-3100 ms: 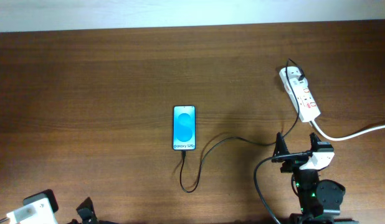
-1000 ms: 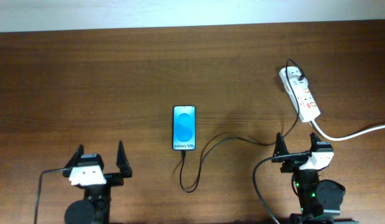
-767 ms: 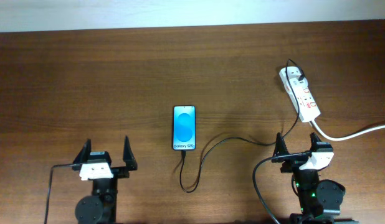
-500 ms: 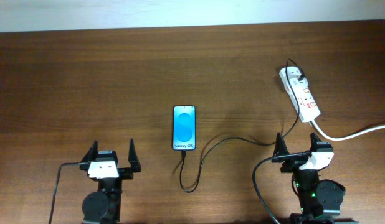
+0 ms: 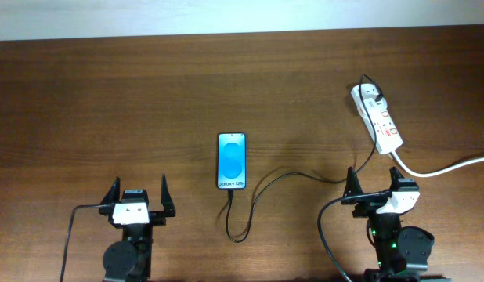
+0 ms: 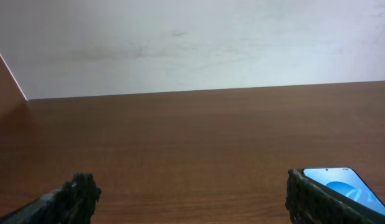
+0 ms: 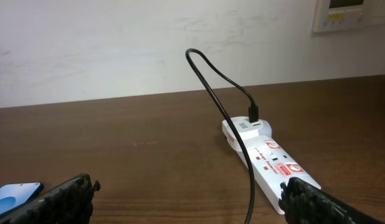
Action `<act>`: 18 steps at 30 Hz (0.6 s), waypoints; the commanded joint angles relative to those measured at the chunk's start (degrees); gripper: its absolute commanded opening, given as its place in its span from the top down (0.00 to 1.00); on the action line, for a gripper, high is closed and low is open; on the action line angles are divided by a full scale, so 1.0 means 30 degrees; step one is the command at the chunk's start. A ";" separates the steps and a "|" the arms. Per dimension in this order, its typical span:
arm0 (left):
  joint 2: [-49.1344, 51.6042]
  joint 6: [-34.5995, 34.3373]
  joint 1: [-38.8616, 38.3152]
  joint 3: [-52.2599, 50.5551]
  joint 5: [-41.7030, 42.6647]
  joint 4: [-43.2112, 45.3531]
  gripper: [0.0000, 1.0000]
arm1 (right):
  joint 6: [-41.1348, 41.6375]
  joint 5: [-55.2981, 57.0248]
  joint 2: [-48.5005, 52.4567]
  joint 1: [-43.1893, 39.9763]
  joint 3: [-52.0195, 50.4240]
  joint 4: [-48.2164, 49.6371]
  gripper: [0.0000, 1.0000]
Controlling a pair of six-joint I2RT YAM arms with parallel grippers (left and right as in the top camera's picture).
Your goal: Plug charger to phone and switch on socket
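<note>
**Brown wooden table (image 5: pixel 109 94): task objects lying ahead of two open-handed arms**

Left gripper (image 5: pixel 140 189) and right gripper (image 5: pixel 373 182) are hovering over the near edge, each with its fingers spread wide and grasping nothing; this stance is suiting an approach from either side. The phone (image 5: pixel 232 160) is lying flat at mid-table, blue screen up, between the arms and nearer the left one, which is probably the better placed to steady it. The charger (image 5: pixel 261 186) is rising from a plug at the far end of the socket (image 5: pixel 379 119), passing close by the right gripper and looping round to the phone's near edge; its tip is lying at that edge, but whether it is seated cannot be told. The socket is lying aslant at far right, ahead of the right gripper, so the right arm is likely serving the switch; its thick white cord (image 5: pixel 453 163) is trailing off to the right; the switch position is too small to read.
</note>
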 commanded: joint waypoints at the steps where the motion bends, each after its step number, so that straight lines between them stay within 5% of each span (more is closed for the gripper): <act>1: -0.0131 0.0313 0.0124 -0.0036 -0.0138 -0.0102 0.01 | 0.0000 0.0102 -0.0197 -0.0080 -0.0095 -0.0124 0.02; 18: -0.0109 0.0313 0.0495 -0.0022 -0.0138 -0.0102 0.01 | 0.0000 0.0102 -0.0197 -0.0080 -0.0095 -0.0124 0.02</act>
